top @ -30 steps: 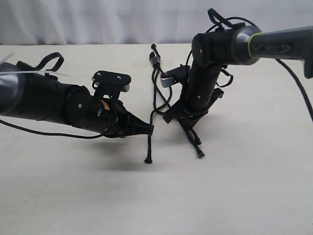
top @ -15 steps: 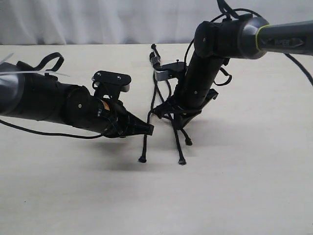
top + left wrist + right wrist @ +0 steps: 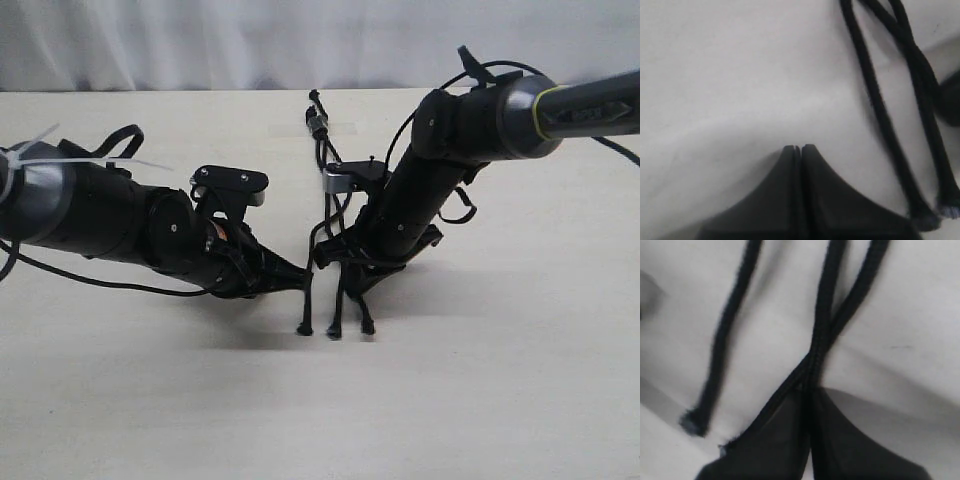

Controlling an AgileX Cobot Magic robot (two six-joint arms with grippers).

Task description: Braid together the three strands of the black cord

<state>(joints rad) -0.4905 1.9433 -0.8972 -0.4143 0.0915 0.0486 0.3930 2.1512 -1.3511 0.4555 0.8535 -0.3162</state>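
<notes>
The black cord has its bound head [image 3: 318, 122] at the far middle of the table, and its three strands run toward me. Their knobby tips [image 3: 335, 332] lie close together on the table. My right gripper [image 3: 348, 272] is shut on a strand where two strands cross [image 3: 826, 337] at its fingertips [image 3: 810, 385]. The third strand [image 3: 725, 340] lies apart beside it. My left gripper [image 3: 305, 272] is shut with nothing between its fingers [image 3: 798, 148]. It sits right beside the leftmost strand [image 3: 875, 105], which passes next to it without being held.
The pale table [image 3: 500, 400] carries only the cord and both arms. A white curtain [image 3: 200, 40] closes the far side. Glossy robot cables [image 3: 100, 280] loop around both arms.
My right gripper has swung left toward the left gripper, bringing its strands along. All three tips now lie close together. The left arm has shifted slightly.
</notes>
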